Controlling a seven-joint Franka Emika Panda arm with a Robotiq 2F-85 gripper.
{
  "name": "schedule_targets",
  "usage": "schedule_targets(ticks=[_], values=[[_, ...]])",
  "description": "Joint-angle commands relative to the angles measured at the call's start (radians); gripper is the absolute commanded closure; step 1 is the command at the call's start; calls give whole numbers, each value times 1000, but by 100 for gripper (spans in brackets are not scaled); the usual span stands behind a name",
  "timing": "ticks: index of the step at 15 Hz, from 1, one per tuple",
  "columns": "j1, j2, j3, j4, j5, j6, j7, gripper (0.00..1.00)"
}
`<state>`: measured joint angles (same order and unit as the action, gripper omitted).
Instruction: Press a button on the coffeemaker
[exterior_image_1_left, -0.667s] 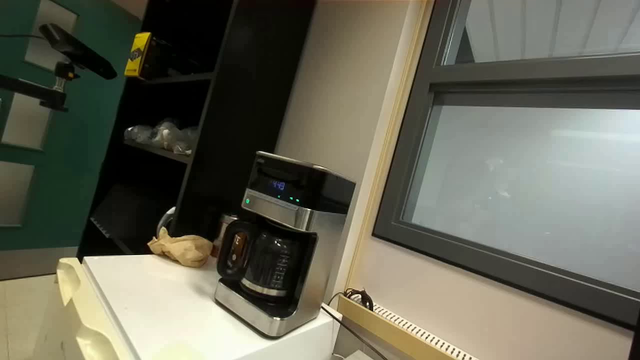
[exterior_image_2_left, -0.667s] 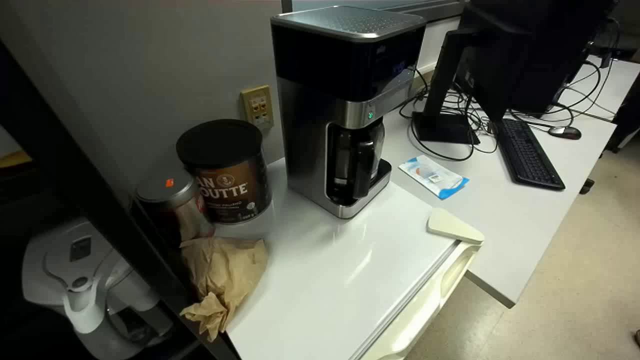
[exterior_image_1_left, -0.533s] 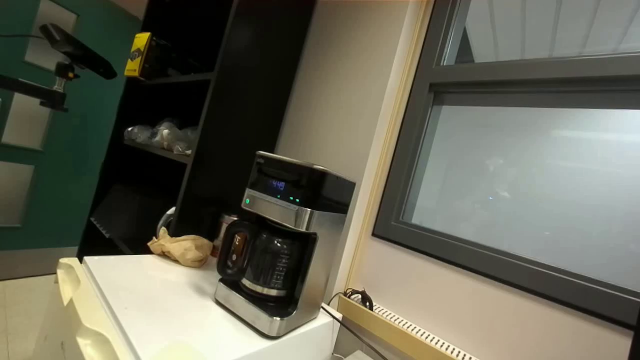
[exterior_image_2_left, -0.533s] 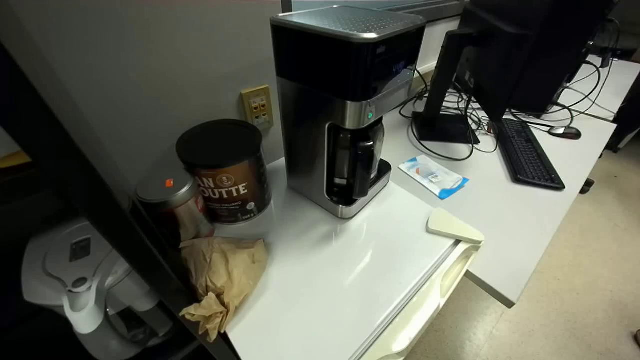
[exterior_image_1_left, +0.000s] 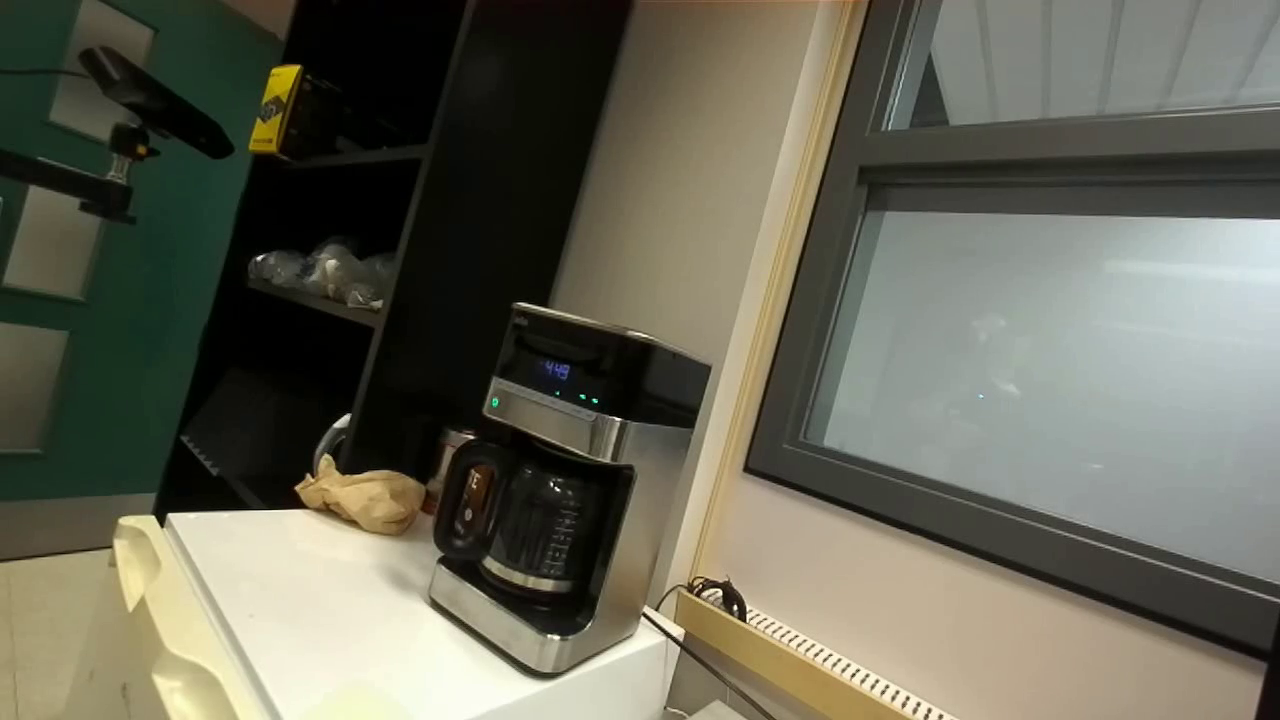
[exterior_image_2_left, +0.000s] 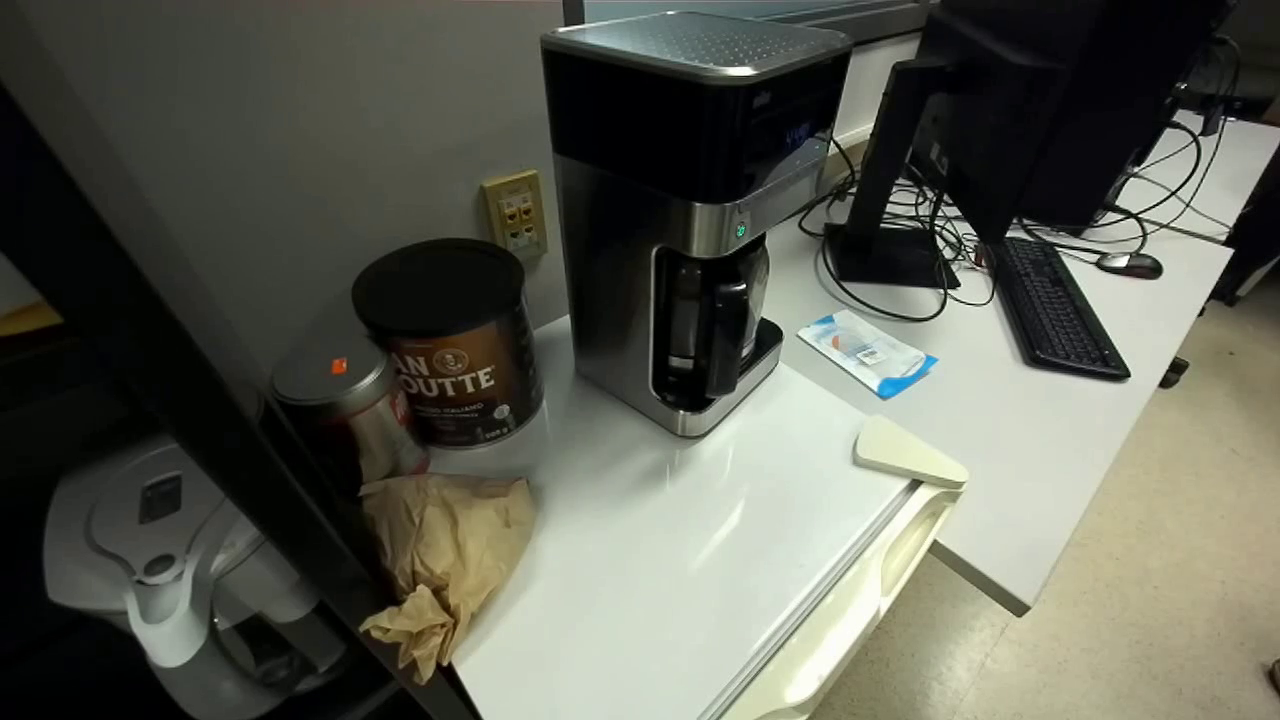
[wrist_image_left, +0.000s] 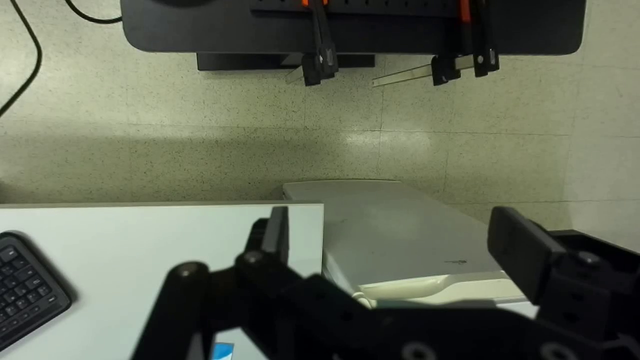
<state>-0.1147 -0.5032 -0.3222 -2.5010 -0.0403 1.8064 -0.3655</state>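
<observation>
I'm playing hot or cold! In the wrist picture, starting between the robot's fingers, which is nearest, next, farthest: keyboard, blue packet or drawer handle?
1. Drawer handle: between the fingers, a little low in the picture.
2. Blue packet: bottom edge, left of the middle; only a corner shows.
3. Keyboard: farthest, at the left edge.

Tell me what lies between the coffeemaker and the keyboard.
In an exterior view, a monitor stand, cables and a blue-and-white packet lie between the coffeemaker and the keyboard.
</observation>
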Motion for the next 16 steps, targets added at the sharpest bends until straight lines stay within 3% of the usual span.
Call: schedule_targets(ticks=[1, 10, 15, 16], values=[[-14, 38, 32, 13, -6, 26, 7, 0], [14, 285, 118, 94, -72, 278, 14, 0], [22, 430, 167, 157, -110, 474, 29, 0], [22, 460, 177, 172, -114, 518, 33, 25]])
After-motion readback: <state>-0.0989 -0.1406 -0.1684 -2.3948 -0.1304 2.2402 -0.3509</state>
